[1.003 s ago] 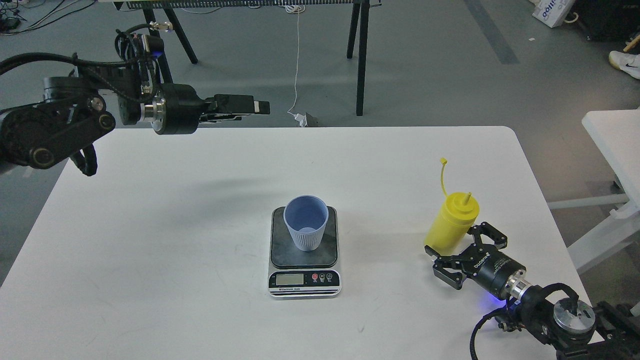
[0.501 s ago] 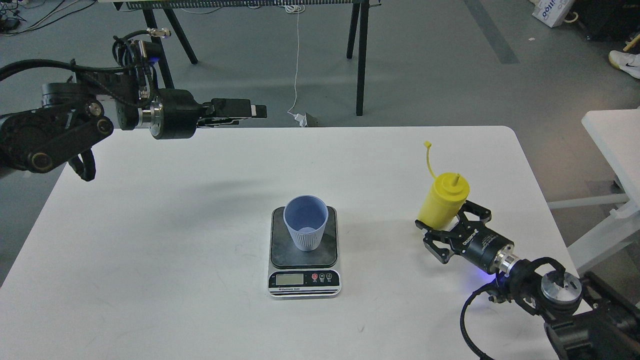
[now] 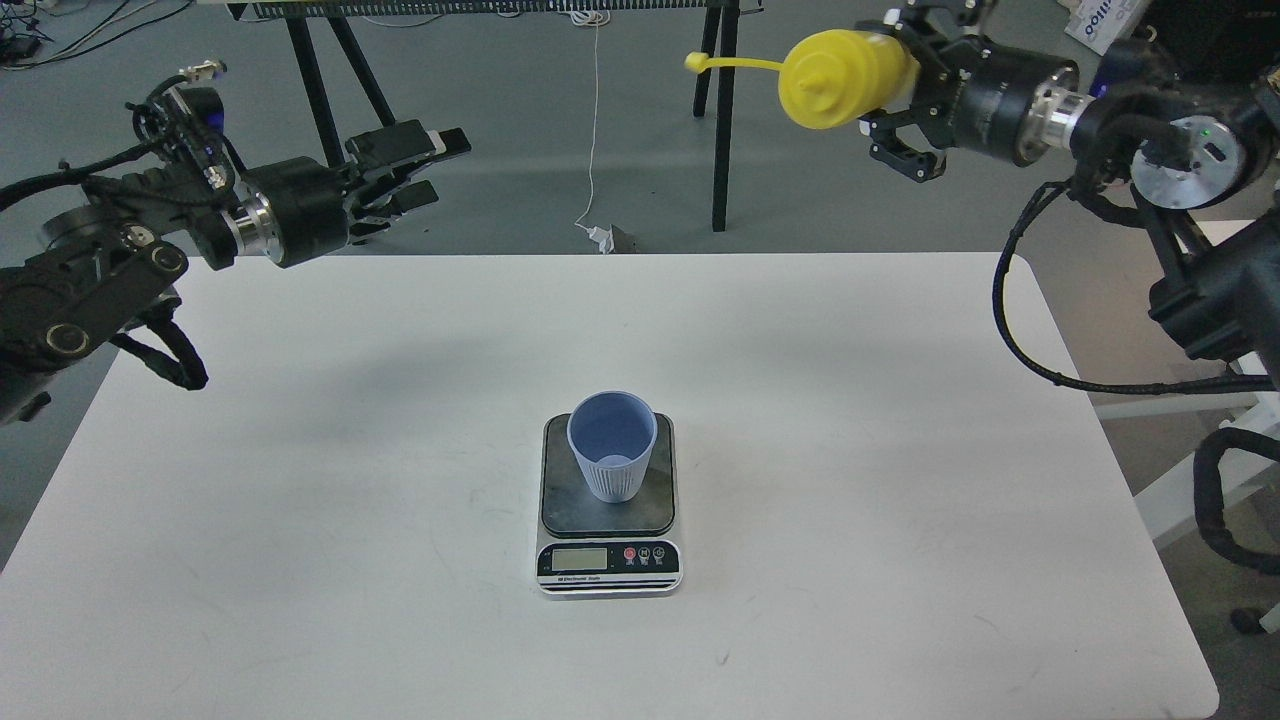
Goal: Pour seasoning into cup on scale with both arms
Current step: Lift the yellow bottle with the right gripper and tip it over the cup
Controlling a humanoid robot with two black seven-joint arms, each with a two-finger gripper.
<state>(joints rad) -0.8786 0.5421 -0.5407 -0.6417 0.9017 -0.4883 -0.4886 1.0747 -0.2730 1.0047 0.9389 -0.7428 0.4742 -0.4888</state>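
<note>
The light-blue cup (image 3: 612, 445) stands upright on the dark platform of the scale (image 3: 609, 555) in the middle of the white table. My right gripper (image 3: 905, 85) is shut on the yellow seasoning bottle (image 3: 840, 68) and holds it high at the upper right, lying sideways with its nozzle pointing left. Its cap strap (image 3: 730, 64) sticks out to the left. The bottle is well above and to the right of the cup. My left gripper (image 3: 425, 170) is open and empty, raised at the upper left beyond the table's far edge.
The white table (image 3: 300, 500) fills most of the view. Black legs of another table (image 3: 722, 110) stand on the floor behind. A second white table edge (image 3: 1225, 290) is at the right, behind my right arm's cables.
My right gripper has lifted the bottle from the table's right side high up and tipped it sideways, nozzle to the left. My left gripper has drawn back left and tilted up.
</note>
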